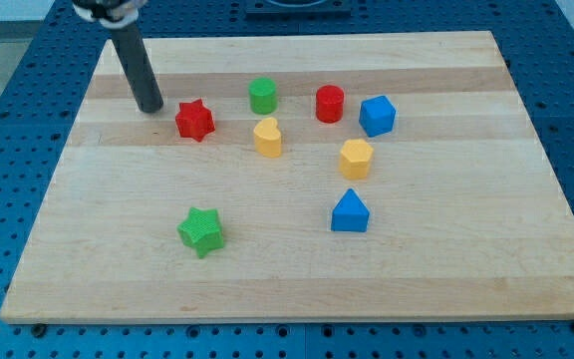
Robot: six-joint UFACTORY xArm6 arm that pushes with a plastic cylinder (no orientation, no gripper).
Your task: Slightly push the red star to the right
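Note:
The red star lies on the wooden board in the upper left part of the view. My tip rests on the board just to the left of the red star and slightly above it, a small gap apart. The dark rod rises from the tip toward the view's top left.
A green cylinder, a red cylinder and a blue block stand to the star's right. A yellow block, a yellow hexagonal block, a blue pointed block and a green star lie lower down.

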